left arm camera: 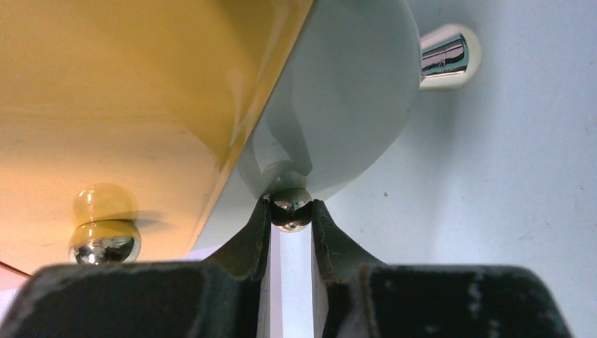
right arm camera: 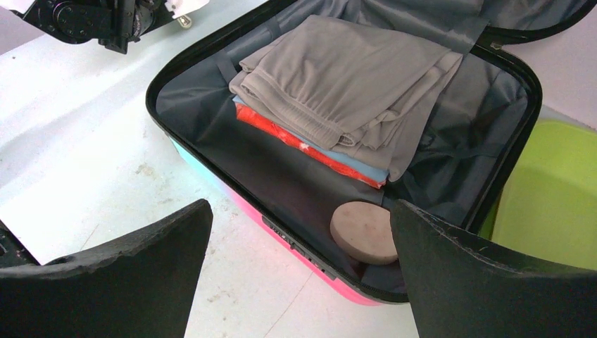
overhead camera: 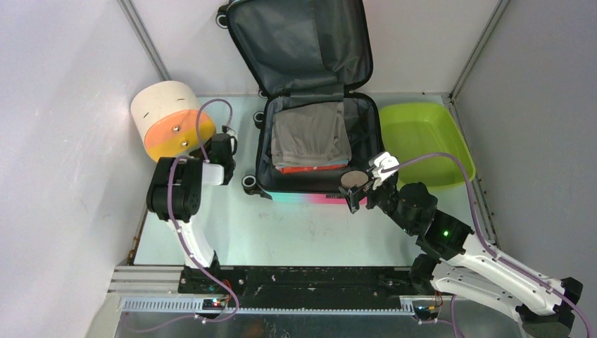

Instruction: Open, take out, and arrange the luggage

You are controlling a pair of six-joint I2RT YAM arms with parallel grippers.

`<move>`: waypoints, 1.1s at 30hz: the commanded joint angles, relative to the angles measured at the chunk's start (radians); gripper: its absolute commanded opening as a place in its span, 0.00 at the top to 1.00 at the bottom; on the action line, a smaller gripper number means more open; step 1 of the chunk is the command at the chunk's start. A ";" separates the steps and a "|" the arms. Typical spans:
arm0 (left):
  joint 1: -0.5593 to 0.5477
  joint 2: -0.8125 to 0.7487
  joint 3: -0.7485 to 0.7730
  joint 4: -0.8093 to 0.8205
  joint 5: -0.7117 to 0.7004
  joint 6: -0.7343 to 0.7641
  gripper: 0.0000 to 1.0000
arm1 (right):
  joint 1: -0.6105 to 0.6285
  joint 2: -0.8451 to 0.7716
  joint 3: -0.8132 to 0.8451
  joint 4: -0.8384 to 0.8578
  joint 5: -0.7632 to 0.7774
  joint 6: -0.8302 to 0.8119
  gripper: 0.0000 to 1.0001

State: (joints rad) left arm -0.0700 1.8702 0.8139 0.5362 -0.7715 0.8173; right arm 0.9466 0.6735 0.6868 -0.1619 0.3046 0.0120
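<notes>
Dark grey lining showed from above: the luggage (overhead camera: pixel 296 42) lay open at twelve o'clock on the counter (overhead camera: pixel 310 232), lid raised toward the back wall, folded clothes (overhead camera: pixel 311 134) inside. At the left wrist, the left hand (left arm camera: pixel 291 208) pinched narrow on a chrome ball knob (left arm camera: pixel 291 213) of the cream-and-orange cylinder (left arm camera: pixel 105 84). At the right wrist, the right hand (right arm camera: pixel 299 211) gaped wide, holding nothing, above a tan disc (right arm camera: pixel 365 231) in the case's five o'clock corner. Opening looked done. Unpacking and arranging were left.

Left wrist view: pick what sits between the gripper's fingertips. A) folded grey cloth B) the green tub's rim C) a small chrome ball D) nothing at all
C: the left gripper has its two fingertips pressed against either side of a small chrome ball.
</notes>
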 commanded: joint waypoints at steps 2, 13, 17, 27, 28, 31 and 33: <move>-0.032 -0.067 0.008 0.010 0.010 -0.006 0.92 | -0.006 -0.015 0.026 0.038 -0.016 0.004 0.00; -0.125 -0.235 -0.111 -0.164 -0.002 -0.224 0.93 | -0.012 -0.049 0.026 -0.004 0.049 0.053 0.00; -0.159 -0.270 -0.149 -0.217 -0.008 -0.257 0.90 | -0.011 -0.099 0.029 -0.027 0.068 0.087 0.00; -0.199 -0.314 -0.189 -0.385 -0.001 -0.348 0.85 | -0.011 -0.168 0.030 -0.083 0.087 0.190 0.01; -0.202 -0.320 -0.191 -0.395 0.005 -0.356 0.87 | -0.011 -0.172 0.030 -0.083 0.087 0.193 0.01; -0.216 -0.335 -0.187 -0.444 0.004 -0.407 0.87 | -0.010 -0.174 0.030 -0.081 0.083 0.206 0.00; -0.221 -0.337 -0.179 -0.470 -0.001 -0.424 0.88 | -0.011 -0.176 0.030 -0.079 0.078 0.208 0.00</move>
State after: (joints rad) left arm -0.2680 1.5639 0.6422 0.1707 -0.7860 0.4946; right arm 0.9382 0.5083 0.6872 -0.2493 0.3740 0.1867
